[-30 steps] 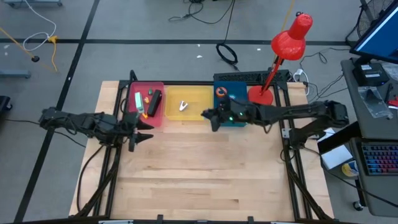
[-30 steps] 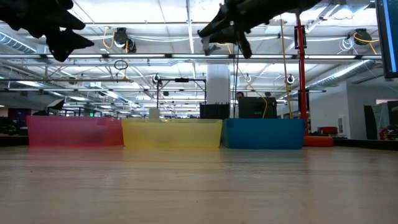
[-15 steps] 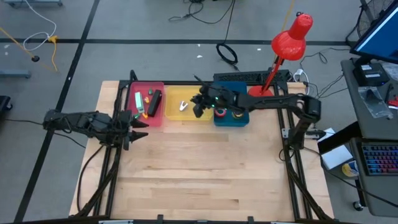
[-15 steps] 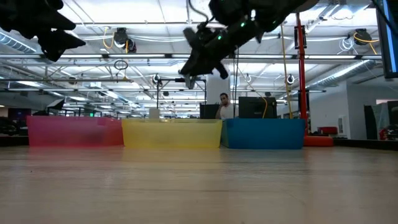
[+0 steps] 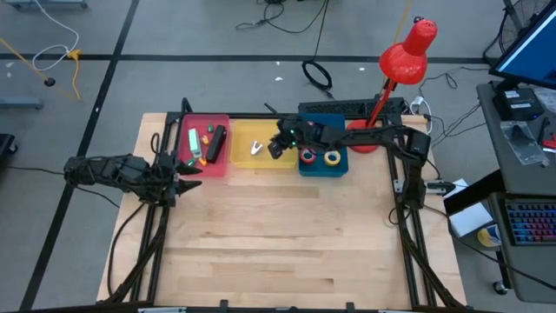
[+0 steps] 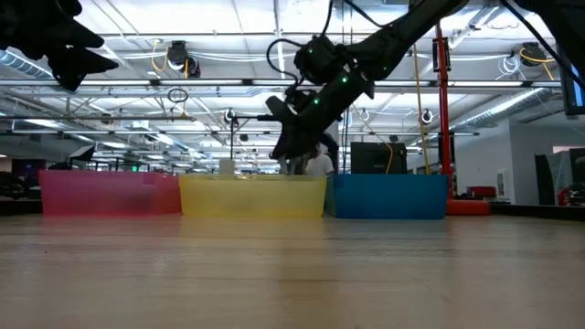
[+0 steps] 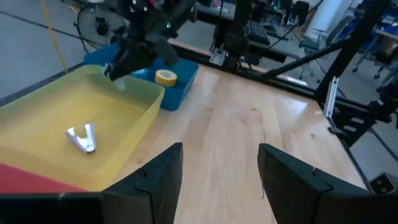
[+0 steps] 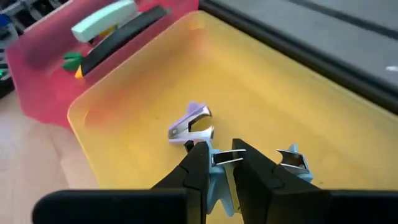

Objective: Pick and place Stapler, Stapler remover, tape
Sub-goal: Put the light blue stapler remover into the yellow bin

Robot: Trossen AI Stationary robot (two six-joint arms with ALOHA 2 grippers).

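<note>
My right gripper (image 8: 219, 163) hovers over the yellow bin (image 5: 261, 162), shut on a pale blue staple remover (image 8: 222, 177). A lavender staple remover (image 8: 193, 127) lies on the bin's floor just ahead. A green stapler (image 5: 193, 142) and a black one (image 5: 215, 143) lie in the red bin (image 5: 187, 163). Tape rolls, one of them yellow (image 5: 332, 157), sit in the blue bin (image 5: 323, 169). My left gripper (image 7: 217, 180) waits open near the table's left edge, holding nothing. My right gripper pinches the pale blue staple remover by its plastic body (image 8: 217, 180) between the two fingers. The metal claws (image 8: 225, 159) poke out past the fingertips. The fingers slant downward, coming from the table's right side. The remover hangs clear above the yellow bin's floor.
The three bins stand in a row along the table's far edge. A red desk lamp (image 5: 404, 56) rises at the far right corner, its base (image 5: 365, 135) beside the blue bin. The wide bare wooden tabletop (image 5: 278, 235) lies in front of the bins.
My right gripper has swung from above the blue bin toward the table's left and sunk over the yellow bin, tipping more downward and still shut on the staple remover. My left gripper has drawn back a little toward the table's left edge.
</note>
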